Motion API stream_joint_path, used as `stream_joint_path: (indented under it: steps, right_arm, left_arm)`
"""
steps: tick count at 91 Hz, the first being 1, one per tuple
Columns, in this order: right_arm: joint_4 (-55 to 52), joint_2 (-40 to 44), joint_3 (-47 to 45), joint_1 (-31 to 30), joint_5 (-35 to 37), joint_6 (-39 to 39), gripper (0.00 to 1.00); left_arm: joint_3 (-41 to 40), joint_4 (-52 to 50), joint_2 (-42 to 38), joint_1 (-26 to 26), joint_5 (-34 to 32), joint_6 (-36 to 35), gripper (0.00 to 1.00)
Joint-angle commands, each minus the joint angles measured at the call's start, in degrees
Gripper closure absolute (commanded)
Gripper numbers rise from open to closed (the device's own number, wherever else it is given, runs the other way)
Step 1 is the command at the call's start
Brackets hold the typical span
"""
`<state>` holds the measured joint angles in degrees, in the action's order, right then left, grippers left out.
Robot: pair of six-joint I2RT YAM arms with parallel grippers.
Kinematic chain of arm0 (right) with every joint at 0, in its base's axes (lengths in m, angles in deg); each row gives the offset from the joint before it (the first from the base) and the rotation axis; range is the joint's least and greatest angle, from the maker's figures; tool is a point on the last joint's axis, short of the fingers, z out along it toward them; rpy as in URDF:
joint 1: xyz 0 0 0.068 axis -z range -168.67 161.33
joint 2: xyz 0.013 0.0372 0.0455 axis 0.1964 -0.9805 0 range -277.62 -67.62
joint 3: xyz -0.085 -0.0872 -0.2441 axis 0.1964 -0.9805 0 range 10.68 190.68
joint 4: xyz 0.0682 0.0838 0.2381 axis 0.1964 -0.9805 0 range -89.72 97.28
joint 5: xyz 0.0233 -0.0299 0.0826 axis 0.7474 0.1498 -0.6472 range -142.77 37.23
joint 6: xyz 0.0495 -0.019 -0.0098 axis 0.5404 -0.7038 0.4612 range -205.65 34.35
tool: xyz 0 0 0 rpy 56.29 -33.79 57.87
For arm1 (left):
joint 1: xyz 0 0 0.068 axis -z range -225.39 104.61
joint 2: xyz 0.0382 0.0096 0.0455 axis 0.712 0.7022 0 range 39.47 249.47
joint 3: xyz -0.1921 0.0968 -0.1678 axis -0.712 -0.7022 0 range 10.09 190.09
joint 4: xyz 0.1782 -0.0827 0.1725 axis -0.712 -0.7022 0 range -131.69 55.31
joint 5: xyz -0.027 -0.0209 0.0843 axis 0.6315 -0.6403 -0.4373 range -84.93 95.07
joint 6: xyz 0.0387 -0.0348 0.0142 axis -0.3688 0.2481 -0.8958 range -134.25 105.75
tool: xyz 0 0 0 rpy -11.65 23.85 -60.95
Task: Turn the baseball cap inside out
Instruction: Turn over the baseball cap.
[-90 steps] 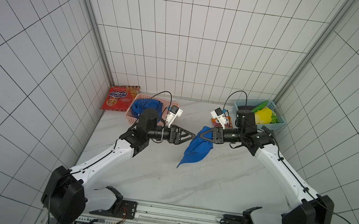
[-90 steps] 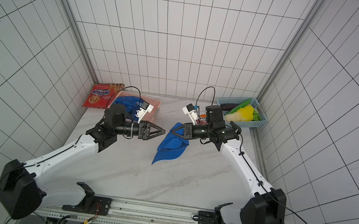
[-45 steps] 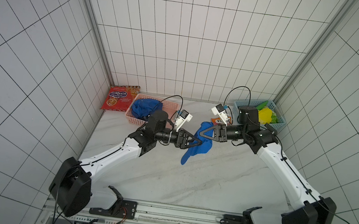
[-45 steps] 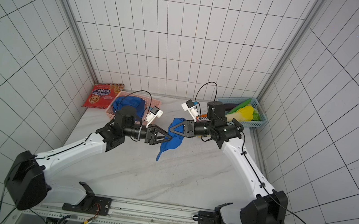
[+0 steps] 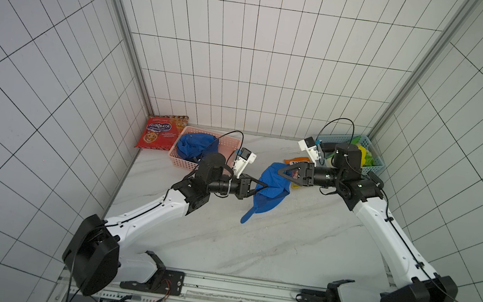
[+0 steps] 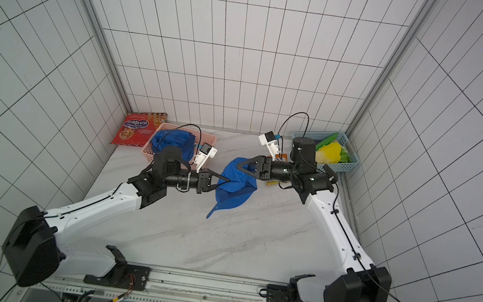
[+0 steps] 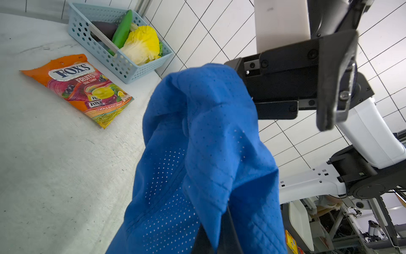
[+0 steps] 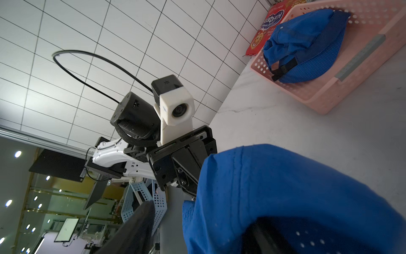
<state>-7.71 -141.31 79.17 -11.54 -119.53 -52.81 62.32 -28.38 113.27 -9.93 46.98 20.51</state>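
White tiled walls are enclosing a marble tabletop (image 5: 284, 244) on three sides, and both arms are reaching toward its middle. Between them the blue baseball cap (image 5: 270, 191) is hanging above the surface, bunched and creased, with its bill pointing down toward the marble; whether the bill is touching the marble I cannot tell.

The left gripper (image 5: 262, 187) is pinching the cap's perforated fabric with its jaws closed tight on the cloth, and in the left wrist view the cap (image 7: 208, 154) is draping over the finger and filling the centre. The right gripper (image 5: 282, 174) is meeting the cap from the opposite side with its jaws standing apart. In the right wrist view one finger (image 8: 136, 231) is sitting clear of the cloth while the cap (image 8: 285, 193) is covering the other.

Behind the left arm, a pink basket (image 5: 181, 162) is holding a second blue cap (image 5: 194, 148), and a red cookie packet (image 5: 157, 133) is leaning in the corner just beside it. Behind the right arm, a light blue basket (image 7: 87, 28) is carrying a yellow cabbage (image 7: 141, 44), a green cucumber (image 7: 123, 28) and a dark eggplant (image 7: 103, 28). An orange Fox's candy bag (image 7: 81, 88) is lying flat on the marble near that basket.
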Motion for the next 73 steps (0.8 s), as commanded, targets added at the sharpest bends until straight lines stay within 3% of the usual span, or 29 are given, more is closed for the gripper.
stream_joint_path:
  steps: [1, 12, 30, 52, 71, 73]
  right_arm:
    - [8.24, 1.84, -2.45, 0.15, 0.32, 7.09, 0.32]
    - [8.42, 2.59, -4.04, 0.06, 2.64, 7.45, 0.35]
    - [8.18, 3.48, -4.93, 1.31, 6.59, 7.32, 1.0]
    - [6.95, 5.17, -7.43, 9.82, 11.03, 6.91, 1.0]
    - [3.9, 3.56, -6.29, 10.39, 14.63, 5.34, 1.0]
    - [3.91, 3.6, -6.25, 10.35, 15.06, 5.69, 0.93]
  left_arm:
    - [-0.46, 3.68, -1.09, -0.1, -2.38, 1.05, 1.0]
    - [-0.34, 3.87, -0.54, -0.12, -2.53, 1.31, 1.0]
    - [-0.87, 2.54, -1.2, -0.9, -5.11, 3.04, 1.0]
    - [-8.94, 12.38, -5.74, -7.96, -2.6, 14.56, 1.0]
    - [-8.8, 12.13, -5.81, -8.88, 0.7, 15.98, 1.0]
    - [-8.59, 12.14, -5.63, -8.84, 0.47, 16.15, 1.0]
